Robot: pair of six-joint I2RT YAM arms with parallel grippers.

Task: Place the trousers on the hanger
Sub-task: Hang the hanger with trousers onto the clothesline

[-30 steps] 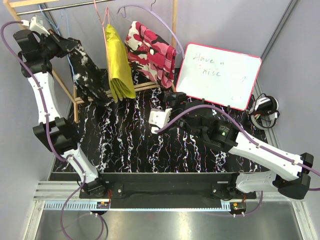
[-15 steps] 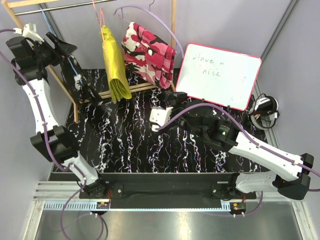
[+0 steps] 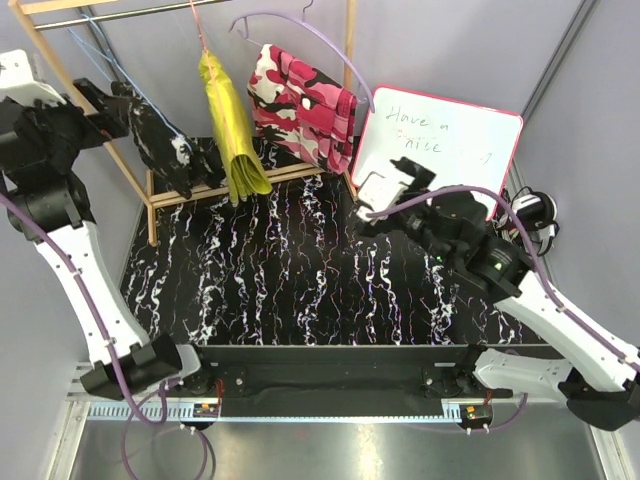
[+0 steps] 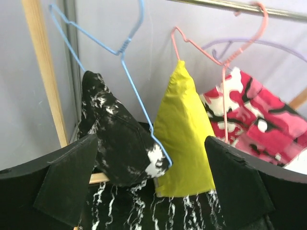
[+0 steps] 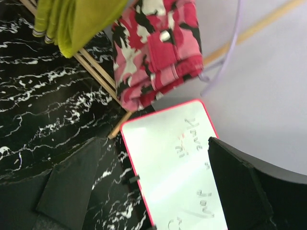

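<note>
So the trousers are bunched up on the blue hanger, upper left of the overhead view, just left of the yellow garment. The left gripper is spread wide, nothing in it, facing the trousers. The right gripper is spread and empty too, near the whiteboard.

Whiteboard, red-framed, handwritten, stands propped on the black white-veined tabletop. Immediately left of it a pink camouflage garment hangs on a lilac hanger. Further left of it, a yellow garment hangs on a pink hanger. Both hangers hang in a wooden rack.
</note>
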